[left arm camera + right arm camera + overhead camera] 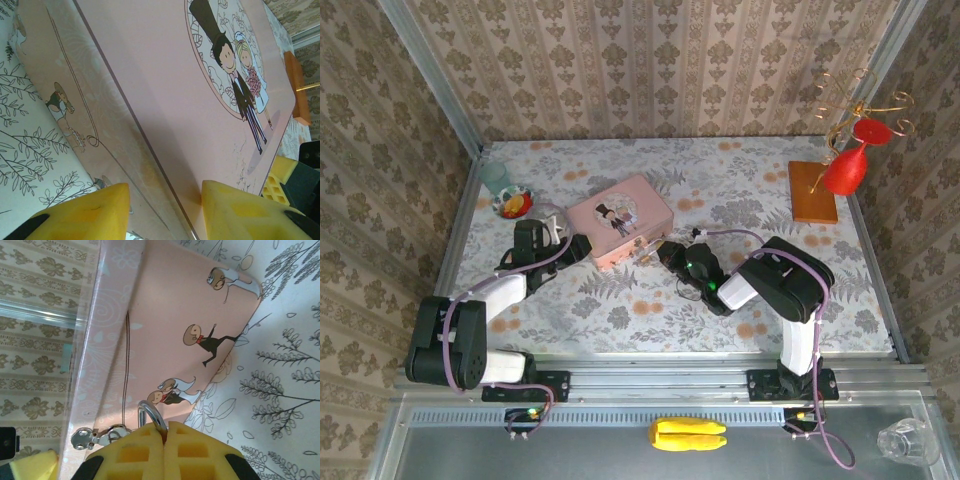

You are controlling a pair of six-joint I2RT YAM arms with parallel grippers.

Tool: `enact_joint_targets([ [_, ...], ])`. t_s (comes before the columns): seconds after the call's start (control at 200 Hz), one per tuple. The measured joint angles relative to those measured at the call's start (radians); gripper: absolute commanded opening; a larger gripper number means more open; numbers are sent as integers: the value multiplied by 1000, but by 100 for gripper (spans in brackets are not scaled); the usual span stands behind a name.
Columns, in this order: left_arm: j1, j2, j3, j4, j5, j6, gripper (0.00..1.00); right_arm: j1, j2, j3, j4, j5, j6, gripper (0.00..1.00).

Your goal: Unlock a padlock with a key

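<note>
1. The pink rectangular tin with a cartoon couple on its lid lies on the floral-patterned desk. Its near side wall faces both arms, and that wall carries the small silvery hasp.
2. The tiny brass-bodied padlock sits at that wall, just beside the hasp. Its silvery shackle loop pokes out from between yellow fingers that hide the body. Whether the loop passes through the hasp, I cannot tell.
3. The right end effector is pressed together, pinching the padlock — probably to steady it and present its keyhole.
4. The left end effector is at the tin's near left corner, its fingers apart with the lid's edge between them. Whether they bear on the tin, I cannot tell. It looks placed to stop the tin sliding.
5. The task seems early: the lock is gripped but not yet opened. Next, a key must reach a very small keyhole — easy to miss.
</note>
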Motion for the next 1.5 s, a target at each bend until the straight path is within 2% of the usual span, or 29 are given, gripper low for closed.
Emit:
enact_joint_targets([
  [0.195, -8, 3, 12, -12, -14, 3, 42, -1, -29, -9, -8, 3, -7, 0],
  [0.34, -12, 22, 58, -68, -37, 37, 42, -5, -112, -26, -82, 2, -54, 0],
  [0.47, -13, 71, 125, -114, -52, 73, 41, -10, -240, -30, -236, -6, -141, 0],
  [0.68, -61, 158, 244, -172, -112, 109, 41, -10, -509, -21, -592, -25, -352, 0],
  [0.855, -128, 273, 393, -230, -166, 137, 40, -10, -699, -16, -863, -24, -484, 0],
  [1.02, -195, 402, 567, -284, -208, 177, 40, -10, -828, -21, -1030, -18, -549, 0],
  [1.25, -295, 573, 807, -357, -244, 216, 40, -10, -956, -91, -1150, -16, -570, 0],
  [1.5, -380, 737, 1056, -439, -251, 230, 41, -10, -981, -128, -1196, -17, -569, 0],
])
